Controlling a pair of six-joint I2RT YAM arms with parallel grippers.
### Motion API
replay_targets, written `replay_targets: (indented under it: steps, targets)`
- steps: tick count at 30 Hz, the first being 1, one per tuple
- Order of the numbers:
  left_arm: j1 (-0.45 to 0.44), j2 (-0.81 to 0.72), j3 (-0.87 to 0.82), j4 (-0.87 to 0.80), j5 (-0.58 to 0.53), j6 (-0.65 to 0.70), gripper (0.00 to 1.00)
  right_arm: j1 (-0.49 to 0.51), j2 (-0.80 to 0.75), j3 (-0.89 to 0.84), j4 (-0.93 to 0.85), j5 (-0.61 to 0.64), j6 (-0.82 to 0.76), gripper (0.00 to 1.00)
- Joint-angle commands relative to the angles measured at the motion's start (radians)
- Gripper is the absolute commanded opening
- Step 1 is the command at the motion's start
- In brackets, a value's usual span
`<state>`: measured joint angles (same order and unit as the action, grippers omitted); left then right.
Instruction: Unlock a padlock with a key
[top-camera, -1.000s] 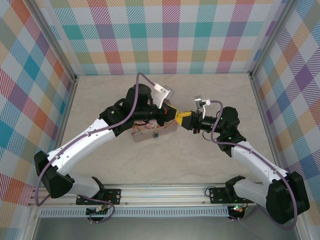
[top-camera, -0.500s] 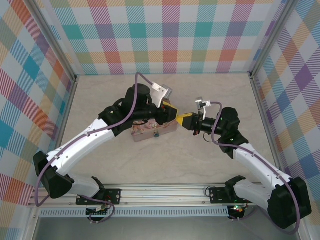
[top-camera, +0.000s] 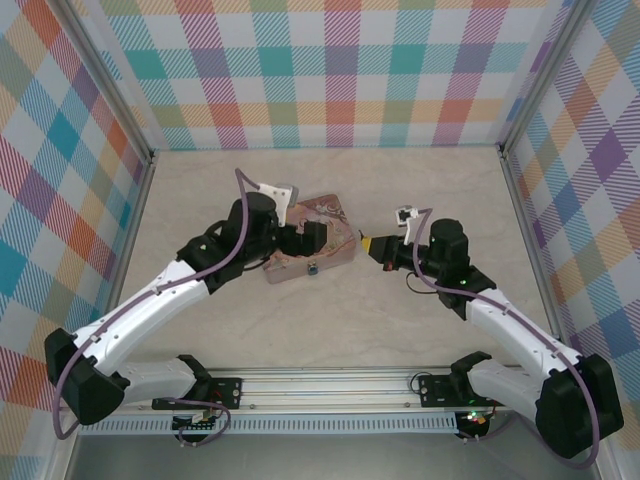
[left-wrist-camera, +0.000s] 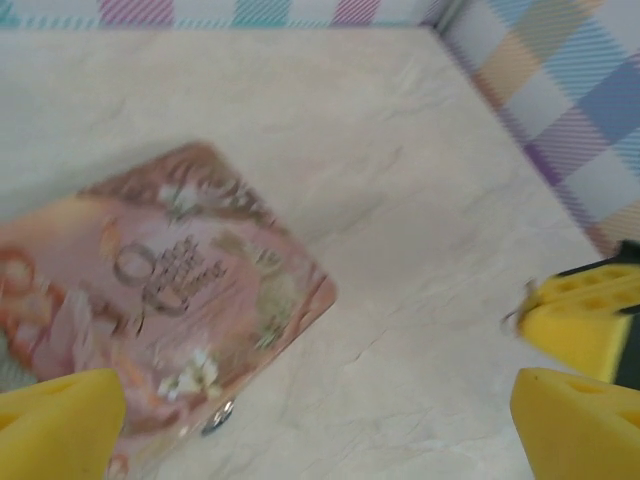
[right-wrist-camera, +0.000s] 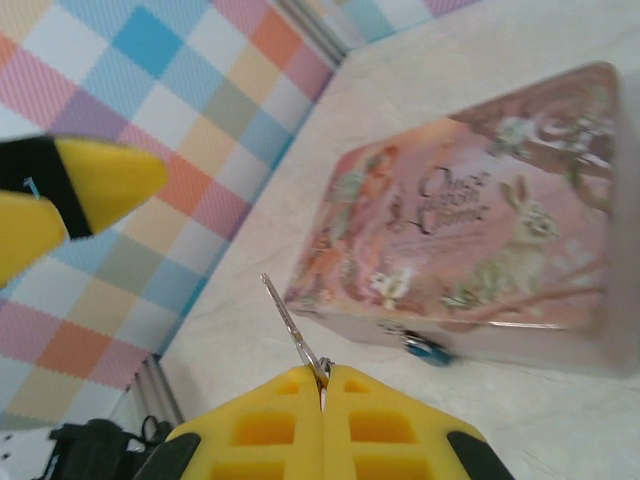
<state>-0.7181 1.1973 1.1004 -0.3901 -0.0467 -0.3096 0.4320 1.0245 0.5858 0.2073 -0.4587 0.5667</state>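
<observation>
My right pincer (right-wrist-camera: 322, 375) is clamped on the slim silvery metal key (right-wrist-camera: 290, 325), its blade pointing forward and leftward. The tiny teal padlock (right-wrist-camera: 428, 350) hangs left of that tip, on the pink illustrated tin (right-wrist-camera: 470, 230). My left pincer (left-wrist-camera: 315, 415) gapes open over that tin.

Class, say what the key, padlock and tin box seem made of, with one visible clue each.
Key: bare metal, likely steel; thin, silvery, glinting.
Padlock: teal-coated body, probably painted metal; too small to confirm.
Tin box: seemingly thin printed sheet metal; glossy pink illustrated lid, rounded corners.
</observation>
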Motion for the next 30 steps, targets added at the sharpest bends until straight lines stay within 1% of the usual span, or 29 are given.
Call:
replay_targets:
  steps: [1, 4, 7, 8, 11, 14, 18, 20, 26, 29, 30]
  targets:
    - [-0.004, -0.004, -0.115, 0.009, -0.038, -0.104, 1.00, 0.004, 0.009, -0.028, -0.031, 0.119, 0.009, 0.00]
    - [-0.036, 0.006, -0.214, 0.062, -0.012, -0.164, 1.00, 0.004, 0.008, -0.037, -0.030, 0.148, 0.003, 0.00]
    - [-0.056, 0.033, -0.267, 0.104, 0.038, -0.224, 1.00, 0.004, -0.001, -0.040, -0.045, 0.164, -0.005, 0.00]
    - [-0.056, 0.042, -0.289, 0.157, 0.054, -0.250, 1.00, 0.004, -0.006, -0.044, -0.050, 0.170, -0.008, 0.00]
    - [-0.056, 0.078, -0.315, 0.193, 0.048, -0.275, 1.00, 0.004, -0.029, -0.054, -0.065, 0.190, -0.014, 0.00]
    - [-0.049, 0.125, -0.304, 0.191, -0.006, -0.266, 1.00, 0.004, -0.055, -0.065, -0.076, 0.203, -0.025, 0.00]
    - [-0.016, 0.198, -0.275, 0.219, -0.005, -0.256, 1.00, 0.004, -0.087, -0.074, -0.084, 0.201, -0.050, 0.00]
    - [-0.005, 0.222, -0.264, 0.224, -0.025, -0.247, 1.00, 0.004, -0.099, -0.075, -0.095, 0.206, -0.063, 0.00]
    - [0.050, 0.258, -0.246, 0.271, -0.091, -0.184, 1.00, 0.004, -0.125, -0.080, -0.113, 0.206, -0.091, 0.00]
    - [0.090, 0.286, -0.231, 0.306, -0.088, -0.140, 1.00, 0.004, -0.133, -0.086, -0.112, 0.207, -0.100, 0.00]
    - [0.107, 0.299, -0.228, 0.324, -0.069, -0.123, 1.00, 0.003, -0.135, -0.090, -0.113, 0.209, -0.103, 0.00]
